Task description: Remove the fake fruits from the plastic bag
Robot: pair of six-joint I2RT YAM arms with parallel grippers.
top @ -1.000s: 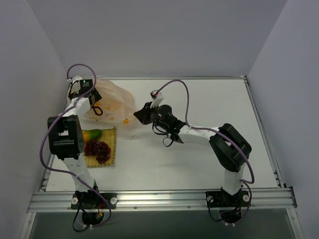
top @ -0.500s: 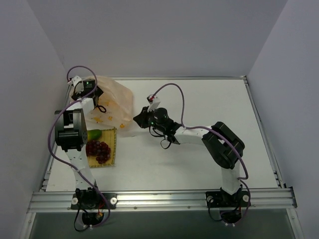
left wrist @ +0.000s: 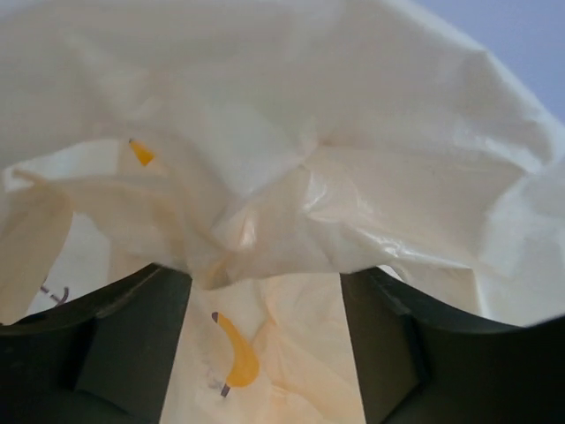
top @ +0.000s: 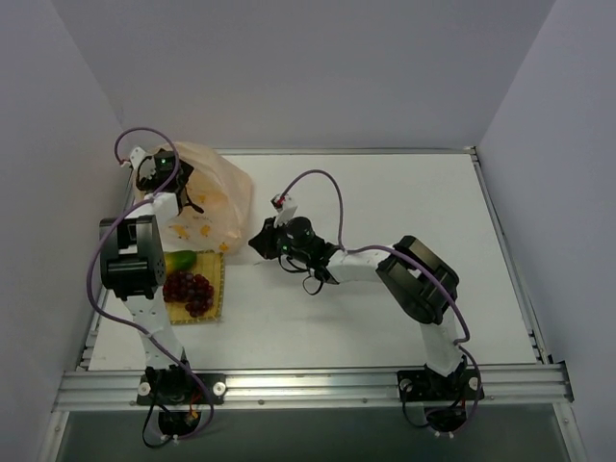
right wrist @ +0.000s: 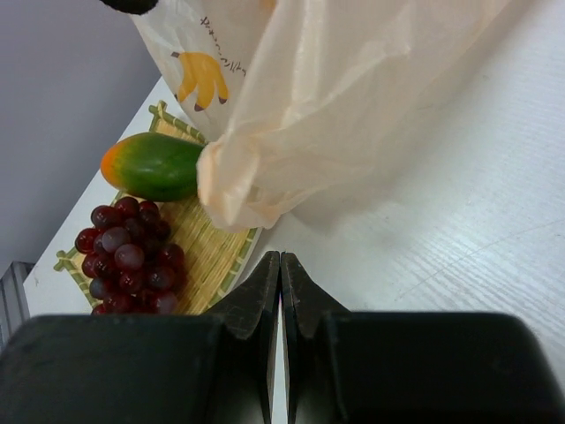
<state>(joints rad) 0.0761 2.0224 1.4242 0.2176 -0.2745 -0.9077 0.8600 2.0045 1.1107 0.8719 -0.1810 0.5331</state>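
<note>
The right gripper has its two fingers pressed tip to tip with nothing between them, low over the white table. At its 12 o'clock a loose lower corner of the plastic bag droops to just above the yellow woven mat. At 10 o'clock on that mat lie the grape bunch and a green fruit with an orange end, both outside the bag. The left gripper is up at the bag's top edge, at the table's 10 o'clock. In the wrist view the crinkled film bunches between its fingers, whose tips show wide apart. Since its fingers are still open, I judge it not yet clamped on the film. The step in hand looks like closing the left gripper at the bag's edge. Whether any fruit remains inside cannot be told. The next move calls for the right fingers to part and take that hanging corner, or to reach inside.
</note>
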